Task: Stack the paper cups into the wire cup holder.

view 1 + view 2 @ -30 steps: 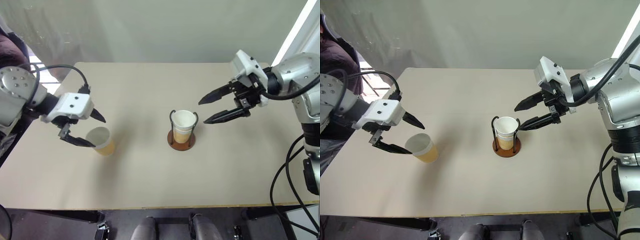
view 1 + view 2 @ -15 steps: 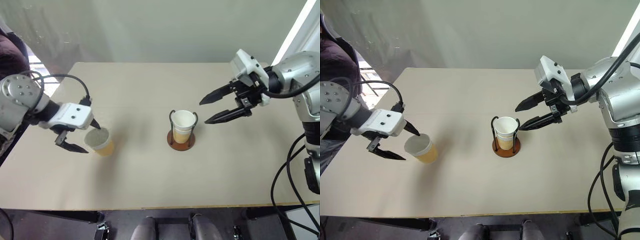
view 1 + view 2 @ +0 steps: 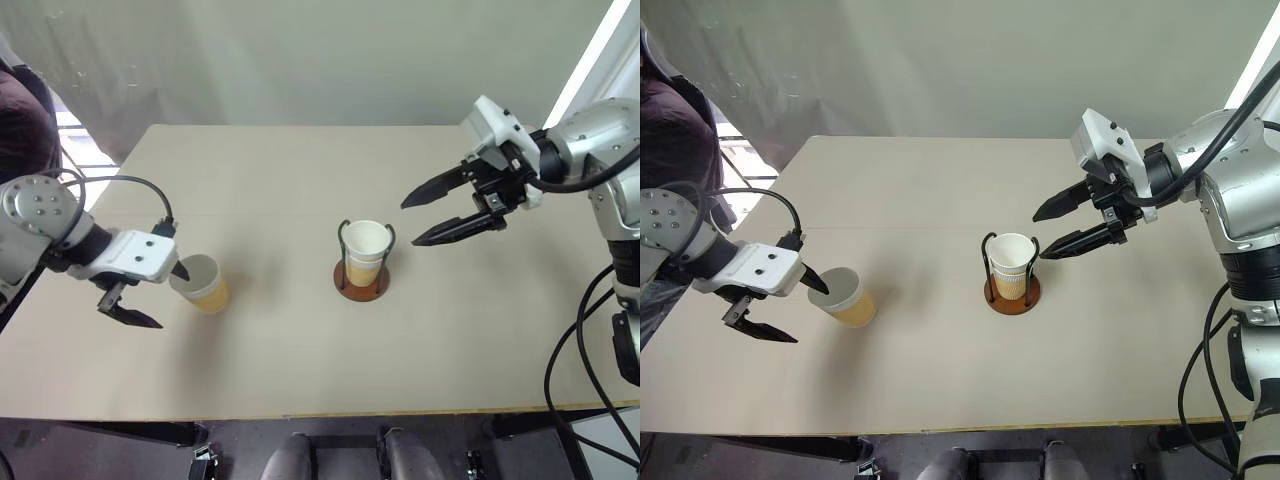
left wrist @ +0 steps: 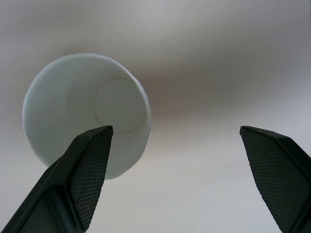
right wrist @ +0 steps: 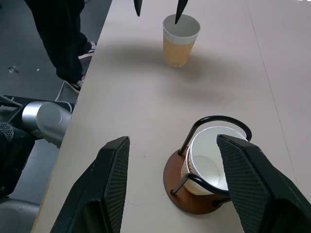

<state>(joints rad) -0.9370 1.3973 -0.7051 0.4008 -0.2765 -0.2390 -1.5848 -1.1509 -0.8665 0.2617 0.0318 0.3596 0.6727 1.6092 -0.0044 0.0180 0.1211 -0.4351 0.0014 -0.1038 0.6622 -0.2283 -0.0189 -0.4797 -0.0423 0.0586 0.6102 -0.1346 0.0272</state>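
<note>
Fingers of the left gripper (image 3: 150, 296) are spread wide and released, hanging over the counter's (image 3: 300, 340) left part. One finger (image 4: 85, 170) sits at the rim of a lone paper cup (image 3: 201, 283), seemingly over its open mouth, while the other finger is well off to the outer side, so the cup does not sit between them. That cup stands upright on the counter, white inside with a yellow-orange lower band, and nothing grips it.

Fingers of the right gripper (image 3: 432, 214) are also parted and empty, held in the air just to the right of the wire cup holder (image 3: 362, 278) and slightly above it, not touching it. The holder stands near the middle of the counter, its rust-brown round base flat, its black wire loops upright around nested paper cups (image 3: 366, 250).

No brand, label or writing can be read on the cups or holder.

A person's dark trouser legs and shoes (image 5: 63, 34) show beside the counter's left end.
</note>
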